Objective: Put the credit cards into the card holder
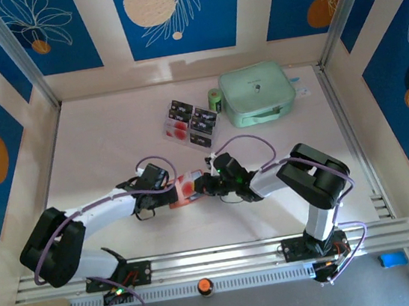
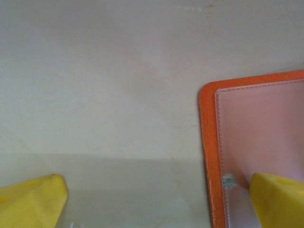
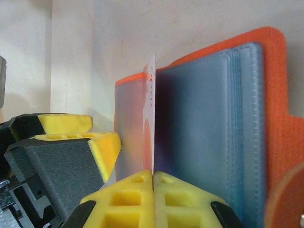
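The holder (image 1: 185,190) lies open on the table (image 1: 112,135), near the front and midway between the two arms, orange cover down and pockets up. The left end effector (image 2: 156,204) stands wide. One yellow fingertip (image 2: 280,199) lies over the clear page beside the snap (image 2: 229,180), and the other is over bare table beyond the orange edge. Judged purpose: to pin the cover flat so the holder neither slides nor folds while the other arm works. The right end effector (image 3: 153,179) is clamped narrow on a thin pale card (image 3: 153,118), which stands upright, seen edge-on, between the clear page and the stack of grey-blue pockets (image 3: 209,123). A red mark near its top corner suggests a credit card, though edge-on this cannot be confirmed, nor can it be told how deep it sits. The upright hold is judged to suit sliding the card edge-first into a slot. The other cards (image 1: 189,121) lie grouped well back on the table, just beside a small green roll (image 1: 215,99) and near a mint pouch (image 1: 257,95). Clearances: the two end effectors are close together over the holder, with little room between them. The table left of the holder's orange edge is open, and open table separates the holder from the card group.
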You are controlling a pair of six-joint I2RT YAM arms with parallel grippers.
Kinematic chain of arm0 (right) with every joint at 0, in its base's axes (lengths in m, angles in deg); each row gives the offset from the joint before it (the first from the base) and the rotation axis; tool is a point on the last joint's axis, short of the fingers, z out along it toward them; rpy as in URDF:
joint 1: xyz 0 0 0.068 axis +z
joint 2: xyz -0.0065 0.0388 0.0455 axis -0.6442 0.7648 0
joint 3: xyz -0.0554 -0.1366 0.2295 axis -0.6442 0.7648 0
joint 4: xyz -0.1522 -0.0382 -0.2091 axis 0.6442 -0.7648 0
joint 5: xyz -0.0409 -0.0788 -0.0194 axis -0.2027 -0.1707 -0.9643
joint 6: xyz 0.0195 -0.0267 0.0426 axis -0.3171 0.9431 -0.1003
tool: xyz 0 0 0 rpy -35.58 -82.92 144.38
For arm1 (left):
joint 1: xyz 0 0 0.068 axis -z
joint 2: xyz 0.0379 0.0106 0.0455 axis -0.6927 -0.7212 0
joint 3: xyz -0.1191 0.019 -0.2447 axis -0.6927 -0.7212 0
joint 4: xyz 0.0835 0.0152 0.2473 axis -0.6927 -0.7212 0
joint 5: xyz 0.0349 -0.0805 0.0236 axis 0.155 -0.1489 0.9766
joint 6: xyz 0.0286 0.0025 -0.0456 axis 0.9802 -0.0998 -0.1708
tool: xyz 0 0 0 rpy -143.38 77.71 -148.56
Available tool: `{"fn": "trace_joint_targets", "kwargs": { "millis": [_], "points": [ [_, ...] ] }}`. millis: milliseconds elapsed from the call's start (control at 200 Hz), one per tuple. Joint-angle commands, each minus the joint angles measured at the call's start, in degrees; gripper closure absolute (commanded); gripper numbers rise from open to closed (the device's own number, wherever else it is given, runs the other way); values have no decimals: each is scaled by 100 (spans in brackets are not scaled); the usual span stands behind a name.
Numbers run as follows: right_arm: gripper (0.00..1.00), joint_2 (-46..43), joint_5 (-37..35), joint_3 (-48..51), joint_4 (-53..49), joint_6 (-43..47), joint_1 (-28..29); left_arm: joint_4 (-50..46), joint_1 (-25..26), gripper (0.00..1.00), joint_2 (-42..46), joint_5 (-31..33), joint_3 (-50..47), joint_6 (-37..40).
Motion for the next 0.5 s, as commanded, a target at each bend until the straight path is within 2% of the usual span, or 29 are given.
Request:
{"fn": "trace_joint_targets", "kwargs": {
  "millis": [0, 240, 495],
  "points": [
    [100, 140, 8, 88, -63, -55, 63, -213, -61, 0, -135, -221, -207, -8],
    [100, 38, -103, 218, -121, -126, 72, -170, -64, 0, -188, -239, -194, -8],
    [100, -171, -243, 165, -635, -101, 96, -172, -59, 0, -197, -238, -190, 1]
  ]
}}
